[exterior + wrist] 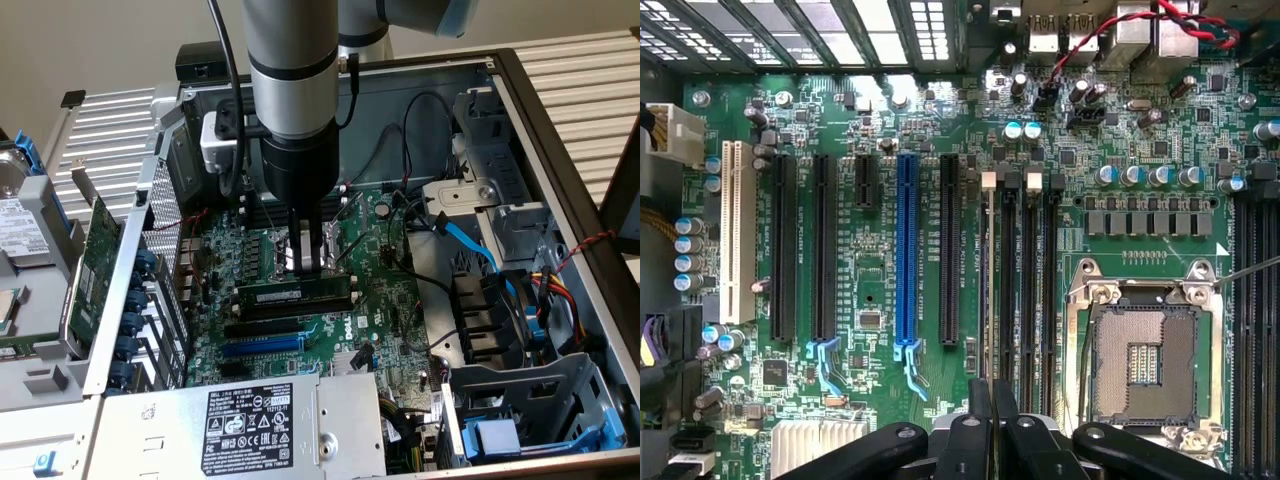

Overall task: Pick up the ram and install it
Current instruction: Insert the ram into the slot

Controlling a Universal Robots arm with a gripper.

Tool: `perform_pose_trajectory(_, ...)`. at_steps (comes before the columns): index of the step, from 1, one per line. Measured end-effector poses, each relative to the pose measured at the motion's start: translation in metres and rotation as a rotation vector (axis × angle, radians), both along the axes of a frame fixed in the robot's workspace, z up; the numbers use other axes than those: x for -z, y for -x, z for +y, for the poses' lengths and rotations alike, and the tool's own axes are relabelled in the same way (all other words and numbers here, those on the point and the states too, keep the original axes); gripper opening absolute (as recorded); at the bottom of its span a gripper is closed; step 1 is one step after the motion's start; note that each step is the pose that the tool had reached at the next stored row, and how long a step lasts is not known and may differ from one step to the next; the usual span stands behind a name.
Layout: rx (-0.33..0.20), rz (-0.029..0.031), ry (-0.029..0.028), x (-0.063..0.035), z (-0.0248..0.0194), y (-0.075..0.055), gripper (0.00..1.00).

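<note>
Fingers of the black two-fingered gripper [312, 262] sit pressed together, low over the green motherboard [395, 330] inside the open grey metal computer case [545, 120]. We see the ram [295, 297], a long narrow green stick with black chips and a pale label, standing on edge along a black memory slot just below the fingertips; we cannot tell whether they touch it. A long blue plastic expansion slot [262, 343] lies near it

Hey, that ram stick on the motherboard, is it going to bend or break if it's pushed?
The ram is a thin, narrow circuit board: probably light and fairly stiff, yet it might flex under uneven pressure. Being bare, uncased electronics, it's likely fragile.
</note>
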State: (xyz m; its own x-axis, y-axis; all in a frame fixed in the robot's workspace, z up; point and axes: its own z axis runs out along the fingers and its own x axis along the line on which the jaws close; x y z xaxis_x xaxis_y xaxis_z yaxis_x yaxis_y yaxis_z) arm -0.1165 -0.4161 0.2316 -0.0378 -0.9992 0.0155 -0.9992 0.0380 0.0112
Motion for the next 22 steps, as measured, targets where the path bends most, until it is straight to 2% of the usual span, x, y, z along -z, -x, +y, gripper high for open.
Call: perform_pose_trajectory(22,0.0,-0.0002,-0.0001,0.0016,0.0002,0.0005,0.13)
